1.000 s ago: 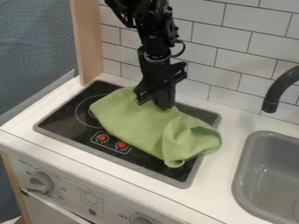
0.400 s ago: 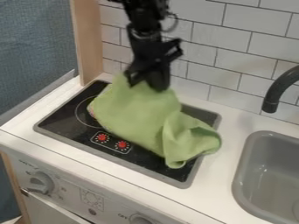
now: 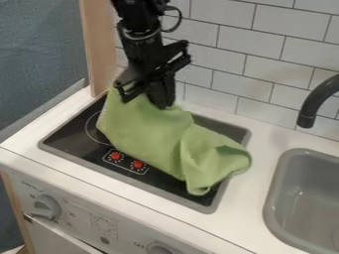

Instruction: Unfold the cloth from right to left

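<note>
The black gripper (image 3: 141,98) hangs over the back left part of the stovetop, shut on the upper left edge of the green cloth (image 3: 149,134). That edge is raised against the fingers, and the cloth slopes down from it. The rest lies bunched across the black stovetop (image 3: 63,138), with a folded, rumpled part toward the right that reaches over the stovetop's right edge. Part of the left burner ring is covered by the cloth.
Two red knobs (image 3: 138,164) are in front of the cloth. A grey sink (image 3: 281,186) and black faucet (image 3: 314,101) are to the right. A wooden post (image 3: 100,47) and tiled wall (image 3: 265,64) stand behind.
The gripper has risen and moved left, drawing the cloth's back left edge up and left with it. The rumpled right part has stayed almost in place.
</note>
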Motion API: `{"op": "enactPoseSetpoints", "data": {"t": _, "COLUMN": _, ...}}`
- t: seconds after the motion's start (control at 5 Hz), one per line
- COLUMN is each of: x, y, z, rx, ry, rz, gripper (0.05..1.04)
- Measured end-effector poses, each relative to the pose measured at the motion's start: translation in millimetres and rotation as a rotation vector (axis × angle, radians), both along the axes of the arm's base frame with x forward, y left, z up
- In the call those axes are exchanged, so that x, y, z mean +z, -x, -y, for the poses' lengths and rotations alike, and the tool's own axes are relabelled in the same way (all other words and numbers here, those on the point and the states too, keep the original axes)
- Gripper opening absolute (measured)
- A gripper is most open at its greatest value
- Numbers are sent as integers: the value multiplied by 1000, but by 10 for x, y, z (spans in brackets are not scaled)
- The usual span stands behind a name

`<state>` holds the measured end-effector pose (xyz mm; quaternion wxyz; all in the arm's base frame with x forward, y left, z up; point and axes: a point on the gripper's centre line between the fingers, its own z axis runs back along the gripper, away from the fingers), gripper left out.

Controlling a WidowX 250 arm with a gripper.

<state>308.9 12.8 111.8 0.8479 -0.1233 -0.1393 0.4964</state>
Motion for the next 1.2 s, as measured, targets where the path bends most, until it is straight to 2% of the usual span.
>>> {"op": "enactPoseSetpoints", "data": {"t": 0.4, "x": -22, "y": 476, "z": 20, "rx": -8, "ry": -17, "rz": -25, "gripper": 50}}
{"op": "enactPoseSetpoints", "data": {"t": 0.6, "x": -125, "y": 702, "z": -1, "rx": -24, "ry": -44, "rz": -64, "gripper": 50}}
{"op": "enactPoseSetpoints", "data": {"t": 0.8, "x": -306, "y": 906, "z": -130, "rx": 17, "ry": -57, "rz": -136, "gripper": 50}}
{"op": "enactPoseSetpoints", "data": {"t": 1.2, "x": -661, "y": 1007, "z": -239, "rx": 53, "ry": -39, "rz": -266, "gripper": 73}}
